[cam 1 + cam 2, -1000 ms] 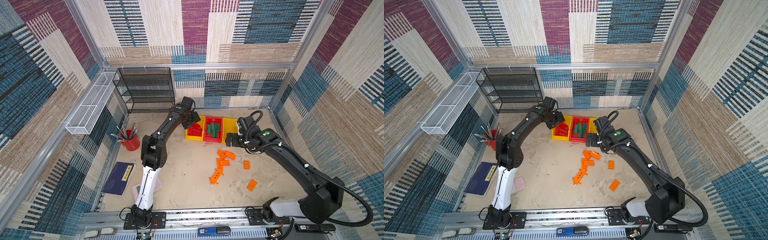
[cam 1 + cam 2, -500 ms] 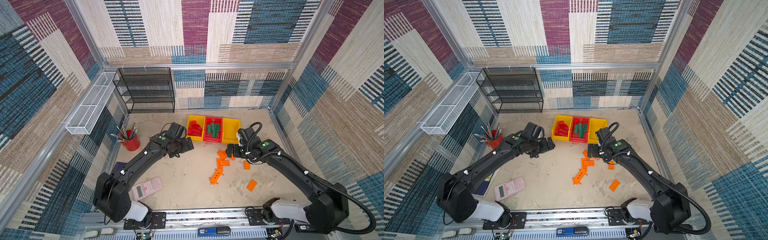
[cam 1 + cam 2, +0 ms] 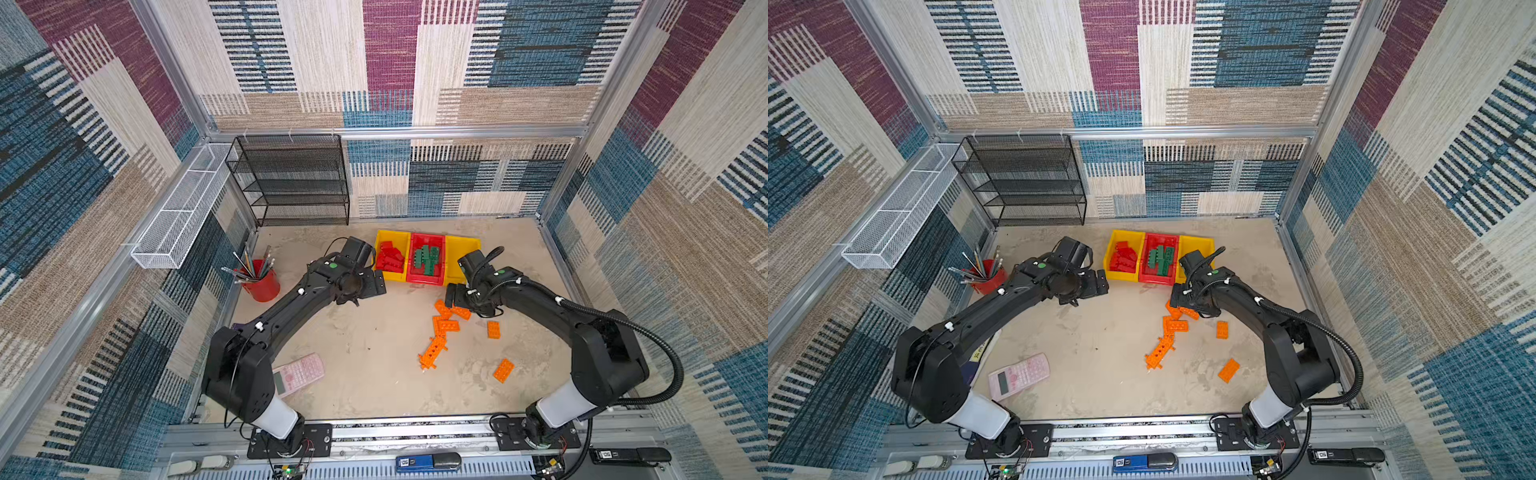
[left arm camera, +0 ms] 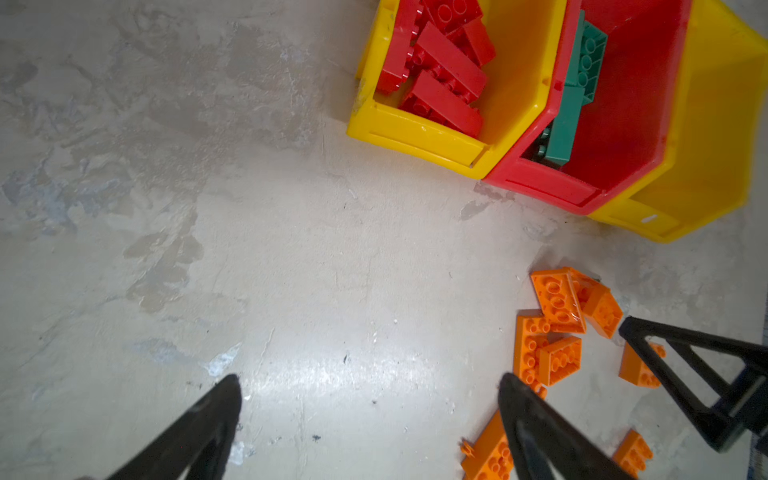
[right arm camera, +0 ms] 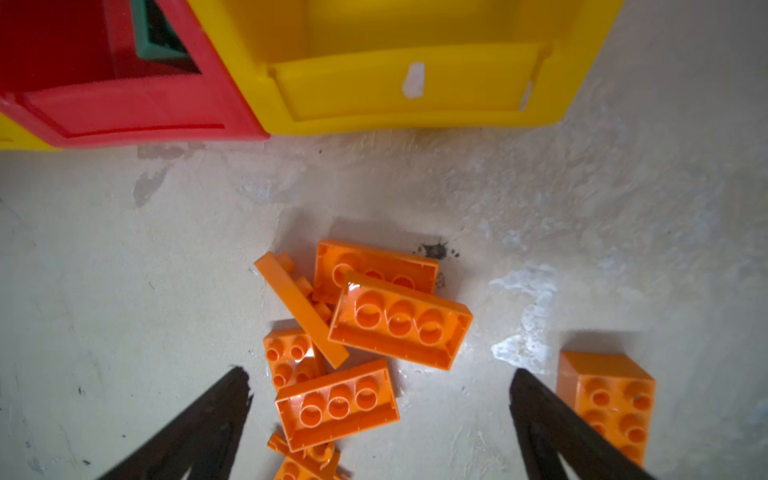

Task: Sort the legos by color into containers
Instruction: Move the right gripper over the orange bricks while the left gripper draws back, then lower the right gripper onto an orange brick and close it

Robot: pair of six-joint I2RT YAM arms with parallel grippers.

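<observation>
Over scattered orange legos [image 5: 399,322] the right gripper [image 5: 378,370] hovers, jaws spread; left gripper [image 4: 369,375] also spread, empty; they look light, rigid, slick; pinch across long sides.

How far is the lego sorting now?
Done: red legos in one yellow bin, green legos in the red bin. In hand: nothing; the right hand hangs open over the orange legos. Left: all of them, for the empty-looking other yellow bin.
</observation>
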